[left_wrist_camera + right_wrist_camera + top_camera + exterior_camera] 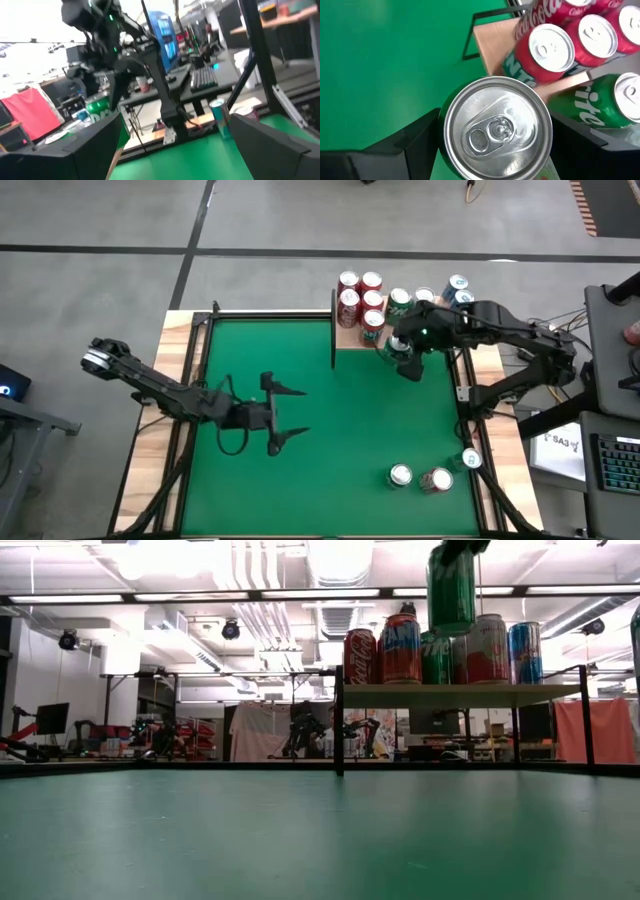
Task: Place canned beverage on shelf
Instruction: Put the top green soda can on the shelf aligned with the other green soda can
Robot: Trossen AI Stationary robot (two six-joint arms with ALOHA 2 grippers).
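Left gripper (296, 414): jaws spread and empty, moving over the green surface (380, 430) left of centre, well apart from the cans. Shelf (352, 337): light-wood board on black posts at the far edge, right of centre, already carrying a cluster of red, green and blue cans (371, 301); a bare strip of board remains at its near left corner. Right gripper (405, 358): closed on a green can (395, 352), held upright by the sides just off the shelf's front edge. Loose cans (421, 478): three at the near right of the surface, not yet collected. Progress, as judged: well along, with several cans placed, one in transit, and three left; the carried can has yet to be set on the board and released. The low view alone shows the green can hanging higher than the tops of the shelved cans, clear of the board. The right wrist view alone shows its silver lid between the fingers and the bare wood beside it. The high view alone shows all three loose cans.
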